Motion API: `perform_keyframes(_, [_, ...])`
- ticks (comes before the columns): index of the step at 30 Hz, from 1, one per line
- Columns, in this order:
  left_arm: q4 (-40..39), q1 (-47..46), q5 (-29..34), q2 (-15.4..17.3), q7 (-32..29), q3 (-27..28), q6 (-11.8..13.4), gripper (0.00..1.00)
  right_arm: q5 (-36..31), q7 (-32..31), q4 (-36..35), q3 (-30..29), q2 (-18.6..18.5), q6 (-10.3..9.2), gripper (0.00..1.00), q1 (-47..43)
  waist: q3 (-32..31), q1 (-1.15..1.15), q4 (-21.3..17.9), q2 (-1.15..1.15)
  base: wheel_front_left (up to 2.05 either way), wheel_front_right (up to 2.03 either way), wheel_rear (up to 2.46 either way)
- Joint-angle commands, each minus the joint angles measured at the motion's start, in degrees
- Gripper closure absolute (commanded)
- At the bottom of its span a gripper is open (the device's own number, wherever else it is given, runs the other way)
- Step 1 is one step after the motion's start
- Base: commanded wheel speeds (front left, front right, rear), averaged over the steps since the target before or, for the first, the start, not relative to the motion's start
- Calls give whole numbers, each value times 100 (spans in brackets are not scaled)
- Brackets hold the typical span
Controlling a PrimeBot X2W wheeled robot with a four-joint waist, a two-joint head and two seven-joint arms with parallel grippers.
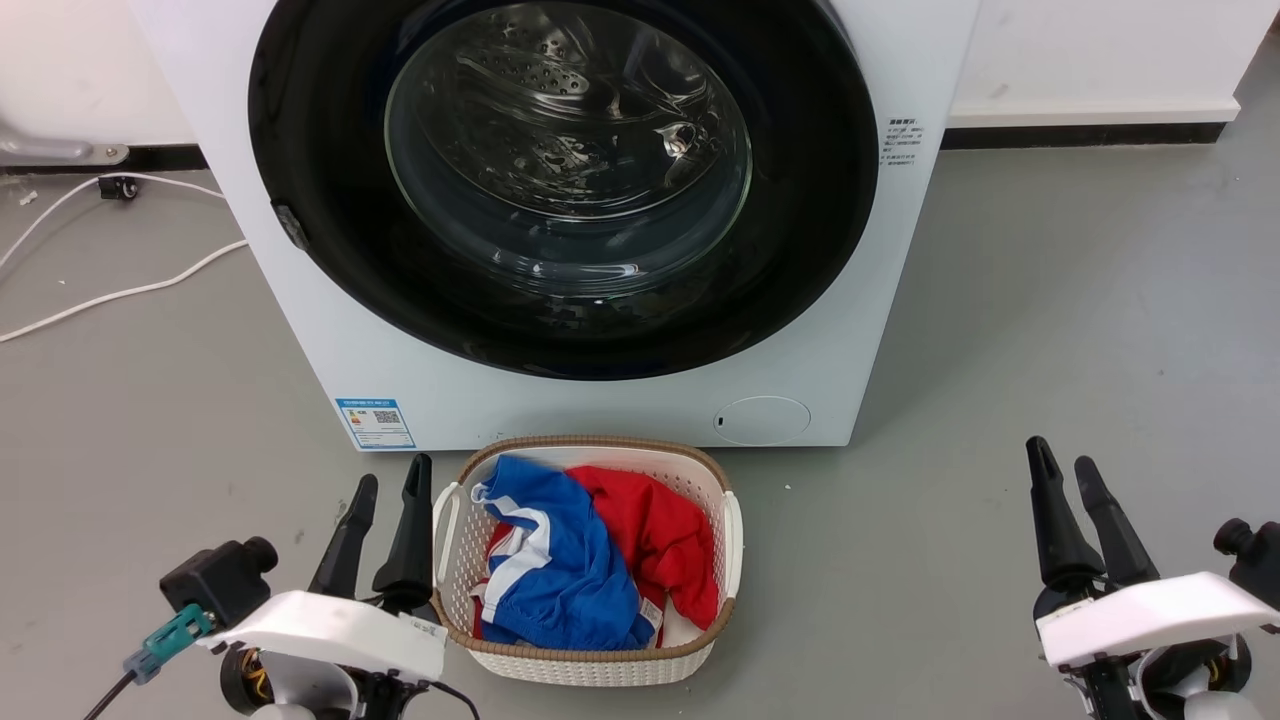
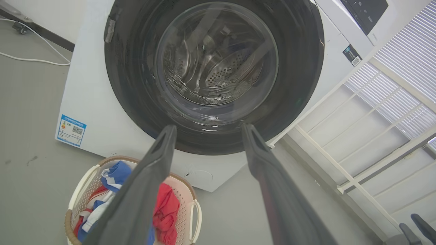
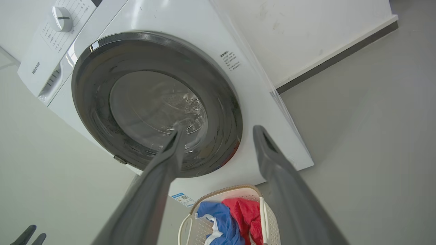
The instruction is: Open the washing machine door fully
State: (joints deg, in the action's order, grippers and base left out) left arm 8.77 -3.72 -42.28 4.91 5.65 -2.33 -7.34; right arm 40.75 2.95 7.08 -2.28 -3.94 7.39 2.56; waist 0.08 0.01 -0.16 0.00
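The washing machine door (image 1: 330, 230) is a large glossy black disc with a bulging glass window at its centre, lying flat against the white machine front (image 1: 320, 360). It also appears in the left wrist view (image 2: 299, 75) and the right wrist view (image 3: 92, 112). A small latch tab (image 1: 292, 227) sits on its left rim. My left gripper (image 1: 388, 490) is open at the lower left, beside the basket and well short of the door. At the lower right my right gripper (image 1: 1062, 464) is open, holding nothing, over bare floor.
A white woven basket (image 1: 728, 530) with blue and red clothes stands on the floor just before the machine. A small round white flap (image 1: 762, 420) is low on the machine front. White cables (image 1: 120, 292) lie on the floor at left. A white slatted frame (image 2: 368, 136) stands to the machine's right.
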Motion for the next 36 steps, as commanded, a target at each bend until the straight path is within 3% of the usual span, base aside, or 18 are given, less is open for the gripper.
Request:
perform_keyframes(1, [-44,-62,306,78,68,-41,4,0,-275,-3,-112,17,-44,8,0,23,0,0,-1,0,0,0,0])
perform_keyframes(16, [-68,-114,1517,242,309,-288,180,0,-1465,-15,-254,49,-30,10,0,-68,-9,0,7,0,0,0,0])
perform_keyframes(36, [66,-143,2468,302,572,-436,236,0,-2643,-11,-412,73,22,12,0,-146,-8,0,10,0,0,0,0])
